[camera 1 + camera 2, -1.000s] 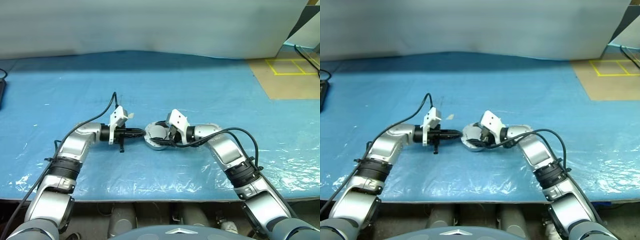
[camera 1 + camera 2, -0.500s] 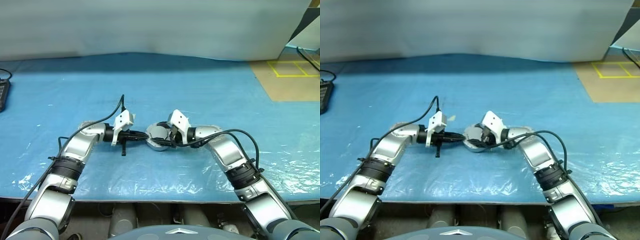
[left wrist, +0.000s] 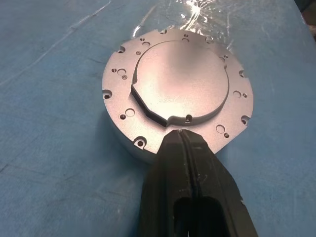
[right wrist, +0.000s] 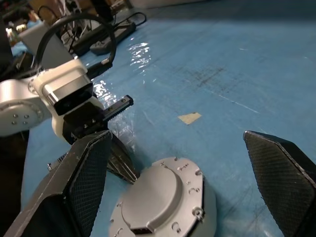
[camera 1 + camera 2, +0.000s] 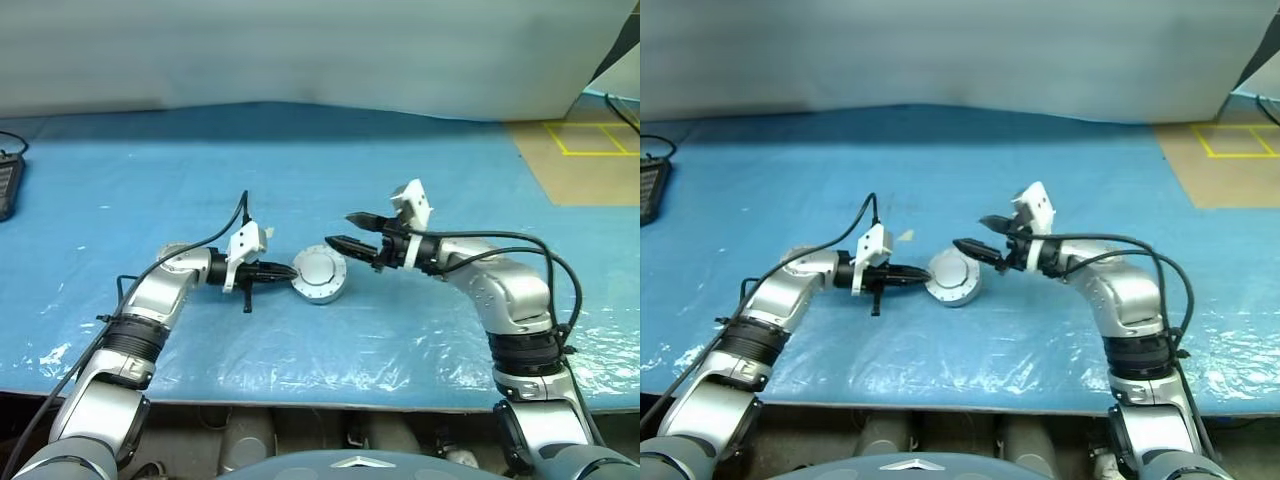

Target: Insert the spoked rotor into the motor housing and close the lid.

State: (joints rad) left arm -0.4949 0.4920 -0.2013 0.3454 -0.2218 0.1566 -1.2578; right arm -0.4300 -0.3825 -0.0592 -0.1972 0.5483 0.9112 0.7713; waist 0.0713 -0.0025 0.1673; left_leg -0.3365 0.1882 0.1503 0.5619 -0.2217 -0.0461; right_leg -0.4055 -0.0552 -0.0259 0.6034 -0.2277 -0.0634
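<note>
While my closed left pincer [image 5: 290,270] braced the round grey lidded motor housing [image 5: 319,277] at frame centre, my right pincer [image 5: 337,232] hung released just right, lid seated.

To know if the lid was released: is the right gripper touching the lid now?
Apart. In the left eye view the right gripper hangs open above and right of the lid.

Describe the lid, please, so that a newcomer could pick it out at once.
On the blue table cover, look between the two grippers. The lid is the round grey disc there, capping a shallow cup, with small holes around its rim and a raised smooth centre.
</note>
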